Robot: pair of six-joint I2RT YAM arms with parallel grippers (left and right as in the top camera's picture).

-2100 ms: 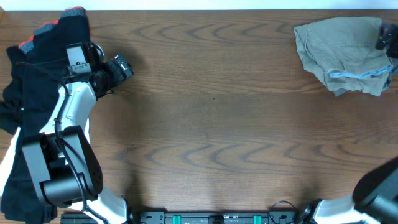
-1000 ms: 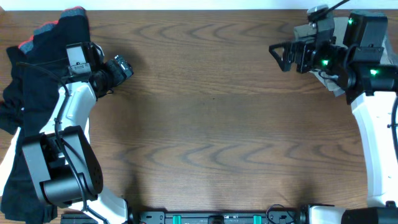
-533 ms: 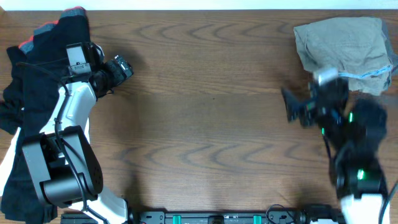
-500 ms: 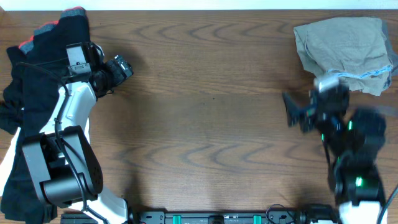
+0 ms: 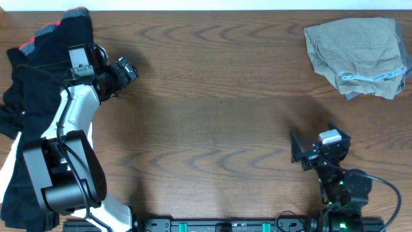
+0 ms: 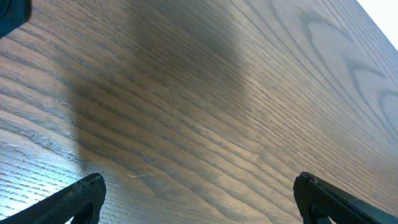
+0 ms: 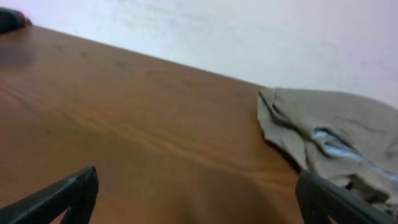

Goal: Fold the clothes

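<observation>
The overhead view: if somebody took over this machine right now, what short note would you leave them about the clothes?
Left gripper: open, empty, over bare table beside the black garments.
Right gripper: open, empty, near the front right edge.
Khaki shorts: bunched at the far right corner, roughly folded at best.
Left to do: black garments, heaped at the left edge, unfolded.

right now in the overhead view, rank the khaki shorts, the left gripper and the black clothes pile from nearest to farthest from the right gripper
1. khaki shorts: far right corner, straight out beyond the right gripper.
2. left gripper: well across on the left side.
3. black clothes pile: at the left edge, beyond the left gripper.
</observation>
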